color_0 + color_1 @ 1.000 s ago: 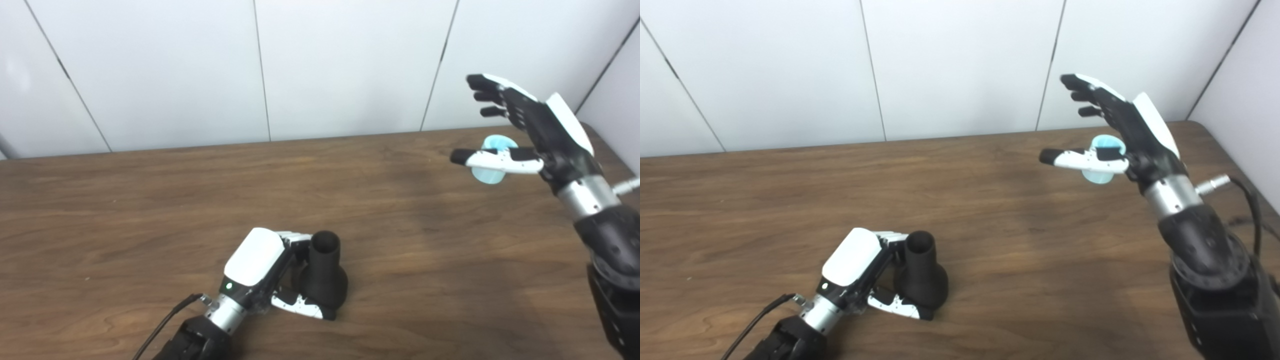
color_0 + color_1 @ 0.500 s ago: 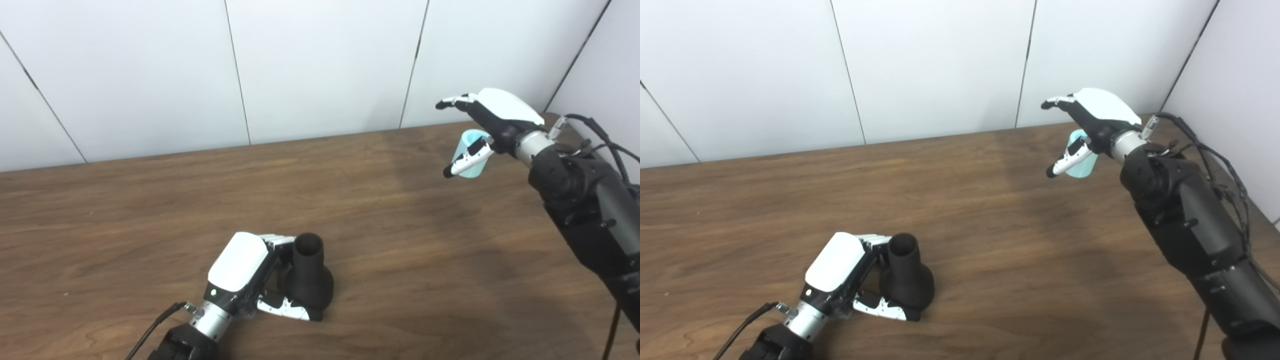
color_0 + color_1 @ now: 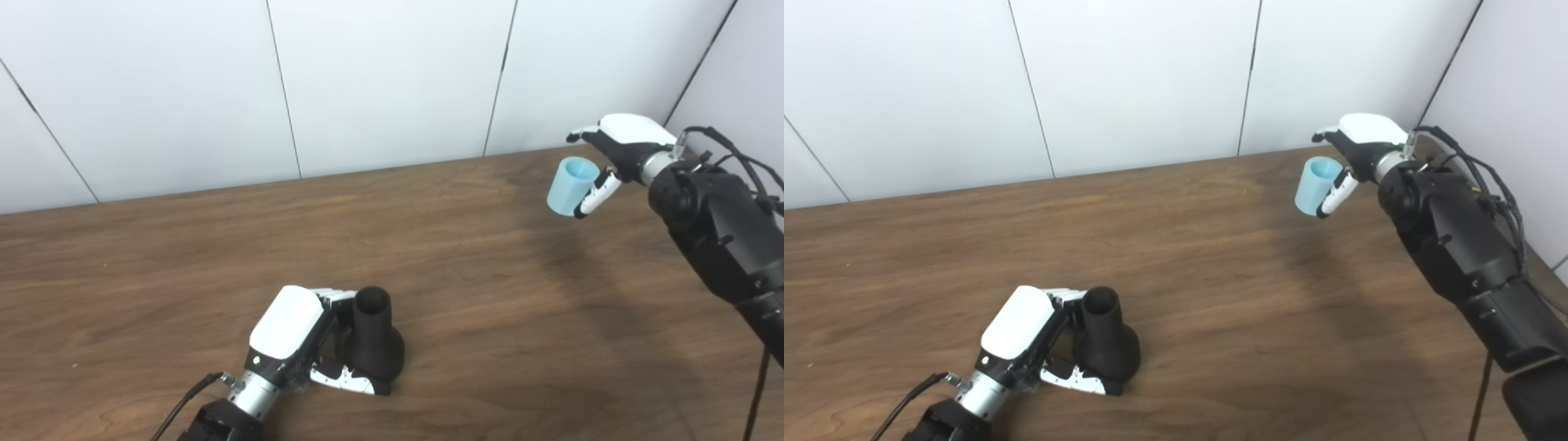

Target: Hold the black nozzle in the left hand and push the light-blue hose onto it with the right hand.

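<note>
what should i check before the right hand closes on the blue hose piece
1. Left hand wrapped on the black nozzle: ok.
2. Nozzle upright on the table, open end up: ok.
3. Light-blue hose upright, open end up: ok.
4. Right hand beside the hose with fingers apart, thumb against its side: ok.
5. Firm hold on the hose: not ok, hand not closed yet.
6. Far-side fingers touching the hose: cannot tell.
</note>
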You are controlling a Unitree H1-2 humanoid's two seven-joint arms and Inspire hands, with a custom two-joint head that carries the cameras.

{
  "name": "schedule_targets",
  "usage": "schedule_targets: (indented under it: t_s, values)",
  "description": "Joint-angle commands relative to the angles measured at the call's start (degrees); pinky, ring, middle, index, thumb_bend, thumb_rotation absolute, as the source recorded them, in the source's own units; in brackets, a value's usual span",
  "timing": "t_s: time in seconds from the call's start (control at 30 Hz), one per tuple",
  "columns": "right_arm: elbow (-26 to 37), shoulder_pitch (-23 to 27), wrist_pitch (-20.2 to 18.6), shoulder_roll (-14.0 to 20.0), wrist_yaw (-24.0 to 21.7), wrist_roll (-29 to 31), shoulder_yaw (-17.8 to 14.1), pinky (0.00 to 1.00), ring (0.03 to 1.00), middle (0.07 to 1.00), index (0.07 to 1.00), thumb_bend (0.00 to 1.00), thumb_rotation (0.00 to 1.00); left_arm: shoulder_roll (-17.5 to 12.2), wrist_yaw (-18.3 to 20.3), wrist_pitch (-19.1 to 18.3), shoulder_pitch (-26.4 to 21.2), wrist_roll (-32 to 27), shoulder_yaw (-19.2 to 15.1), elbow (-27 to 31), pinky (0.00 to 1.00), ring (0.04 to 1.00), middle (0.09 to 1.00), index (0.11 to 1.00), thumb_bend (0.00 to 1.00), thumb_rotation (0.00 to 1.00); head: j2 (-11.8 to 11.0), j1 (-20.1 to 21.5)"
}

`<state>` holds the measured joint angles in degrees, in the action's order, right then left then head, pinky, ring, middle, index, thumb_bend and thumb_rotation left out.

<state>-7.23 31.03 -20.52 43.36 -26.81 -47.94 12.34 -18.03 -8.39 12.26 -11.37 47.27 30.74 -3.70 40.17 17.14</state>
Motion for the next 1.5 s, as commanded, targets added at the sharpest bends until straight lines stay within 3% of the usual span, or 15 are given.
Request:
schedule_targets:
  t_s: [0.0,0.27,0.33,0.47,0.97,1.07,1.23,1.27,1.4,1.47]
  values:
    - [-0.81,2.94,2.33,1.56,4.15,-0.5,-0.92,0.97,0.995,0.917,0.881,0.97,0.22,-4.08,5.48,-2.5,5.15,2.12,1.01,-7.51,0.37,0.471,0.471,0.492,0.48,0.0,0.11,0.14]
    - [-6.63,2.23,4.85,-0.07,9.29,2.52,-2.45,0.93,0.943,0.887,0.861,0.97,0.23,-4.37,6.14,-2.83,5.37,1.73,0.76,-6.68,0.38,0.473,0.473,0.49,0.48,0.0,0.14,-0.39]
    - [-7.78,2.1,5.77,-0.46,10.4,3.94,-2.99,0.83,0.916,0.88,0.853,0.97,0.2,-4.37,5.91,-2.75,5.48,1.51,0.59,-6.77,0.39,0.488,0.49,0.484,0.48,0.0,0.08,-0.59]
    - [-7.47,1.89,6.25,-0.81,10.88,5.69,-3.57,0.76,0.893,0.879,0.855,0.97,0.18,-4.31,6.22,-3.14,5.48,1.55,0.58,-6.69,0.4,0.497,0.499,0.48,0.48,0.0,0.08,-0.3]
    - [-7.23,1.96,5.49,-1.56,10.86,8.71,-3.79,0.72,0.84,0.859,0.842,0.92,0.12,-4.01,6.49,-3.4,5.65,2.19,1.22,-6.75,0.38,0.467,0.452,0.487,0.48,0.0,0.18,-0.64]
    - [-6.35,1.93,4.66,-2.02,10.66,9.17,-3.94,0.69,0.796,0.833,0.836,0.92,0.12,-4.1,6.71,-3.44,5.75,2.16,1.24,-6.5,0.37,0.465,0.448,0.489,0.48,0.0,0.2,-0.6]
    - [-6.94,2.03,5.41,-2.3,11.53,9.23,-3.76,0.63,0.726,0.783,0.835,0.91,0.11,-4.31,7.5,-3.74,5.67,2.19,1.37,-6.18,0.39,0.513,0.527,0.467,0.47,0.0,0.28,-0.62]
    - [-7.19,2.01,5.7,-2.35,11.86,9.17,-3.72,0.58,0.679,0.743,0.832,0.92,0.1,-4.32,7.45,-3.7,5.67,2.12,1.33,-6.23,0.4,0.517,0.53,0.466,0.47,0.0,0.29,-0.63]
    - [-7.64,1.78,6.21,-2.46,12.61,9.03,-3.64,0.45,0.56,0.635,0.83,0.92,0.1,-4.42,6.99,-3.36,5.64,1.93,1.16,-6.5,0.39,0.488,0.475,0.482,0.48,0.0,0.38,-0.53]
    - [-7.65,1.67,6.46,-2.47,13.02,8.97,-3.62,0.48,0.592,0.661,0.829,0.91,0.1,-4.48,6.98,-3.4,5.61,1.99,1.11,-6.4,0.38,0.472,0.459,0.486,0.48,0.0,0.47,-0.58]
